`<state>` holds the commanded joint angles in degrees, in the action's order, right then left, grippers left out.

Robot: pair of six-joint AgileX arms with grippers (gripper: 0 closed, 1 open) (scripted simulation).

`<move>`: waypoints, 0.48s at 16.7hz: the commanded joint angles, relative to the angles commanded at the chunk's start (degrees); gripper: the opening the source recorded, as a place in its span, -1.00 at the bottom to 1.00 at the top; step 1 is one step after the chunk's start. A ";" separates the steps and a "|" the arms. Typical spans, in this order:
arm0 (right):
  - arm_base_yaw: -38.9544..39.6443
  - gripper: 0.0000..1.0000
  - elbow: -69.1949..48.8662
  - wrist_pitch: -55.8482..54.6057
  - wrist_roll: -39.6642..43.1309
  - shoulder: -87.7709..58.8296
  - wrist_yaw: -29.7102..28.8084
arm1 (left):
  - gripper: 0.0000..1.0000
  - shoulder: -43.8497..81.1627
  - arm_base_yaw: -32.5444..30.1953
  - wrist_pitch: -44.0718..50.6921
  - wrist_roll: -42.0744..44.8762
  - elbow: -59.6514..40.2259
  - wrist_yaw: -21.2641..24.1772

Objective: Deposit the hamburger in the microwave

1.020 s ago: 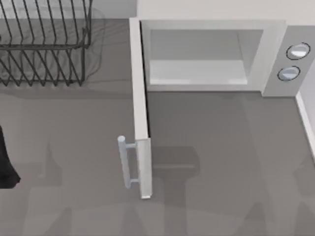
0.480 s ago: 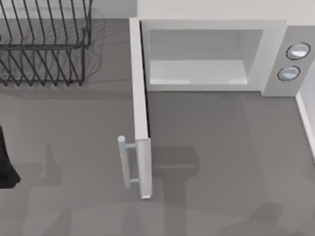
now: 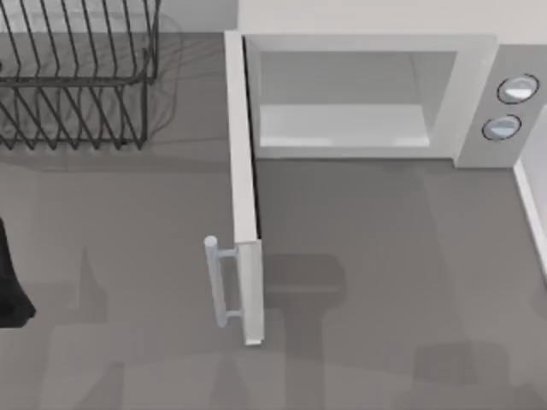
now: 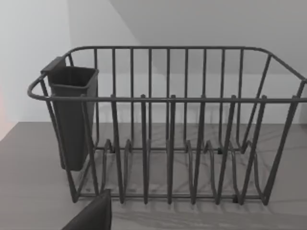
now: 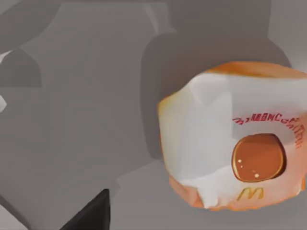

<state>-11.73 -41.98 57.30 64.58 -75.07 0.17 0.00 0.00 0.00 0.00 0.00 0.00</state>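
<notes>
The hamburger looms close in the right wrist view, a glossy orange-and-tan lump with white wrapping, red lettering and a round reddish spot. It casts a shadow on the grey table behind it. A dark part of my right gripper shows beside it, apart from it in this view. The microwave stands at the back of the table, its door swung wide open toward the front, its pale cavity bare. My left arm is parked at the table's left edge.
A black wire rack with a dark cup on its side stands at the back left. The open door and its bar handle jut into the middle of the table. A pale wall edge runs along the right side.
A broad shadow at the table's front right has stayed roughly where it was. The microwave, its door, the rack and the left arm have not moved.
</notes>
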 joint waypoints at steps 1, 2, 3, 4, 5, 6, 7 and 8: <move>0.00 1.00 0.00 0.00 0.00 0.00 0.00 | 1.00 0.00 0.00 0.00 0.00 0.00 0.00; 0.00 1.00 0.00 0.00 0.00 0.00 0.00 | 1.00 0.00 0.00 0.00 0.00 0.00 0.00; 0.26 1.00 0.20 -0.16 -0.08 0.21 0.01 | 1.00 0.00 0.00 0.00 0.00 0.00 0.00; 0.26 1.00 0.30 -0.31 -0.10 0.11 0.01 | 1.00 0.00 0.00 0.00 0.00 0.00 0.00; 0.24 1.00 0.74 -1.02 -0.14 -0.32 0.01 | 1.00 0.00 0.00 0.00 0.00 0.00 0.00; 0.23 1.00 1.49 -2.33 -0.21 -1.02 0.01 | 1.00 0.00 0.00 0.00 0.00 0.00 0.00; 0.22 1.00 2.47 -4.25 -0.27 -1.99 0.01 | 1.00 0.00 0.00 0.00 0.00 0.00 0.00; 0.22 1.00 3.66 -6.74 -0.32 -3.18 0.01 | 1.00 0.00 0.00 0.00 0.00 0.00 0.00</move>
<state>-11.51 -38.32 50.56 64.26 -78.25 0.18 0.00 0.00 0.00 0.00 0.00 0.00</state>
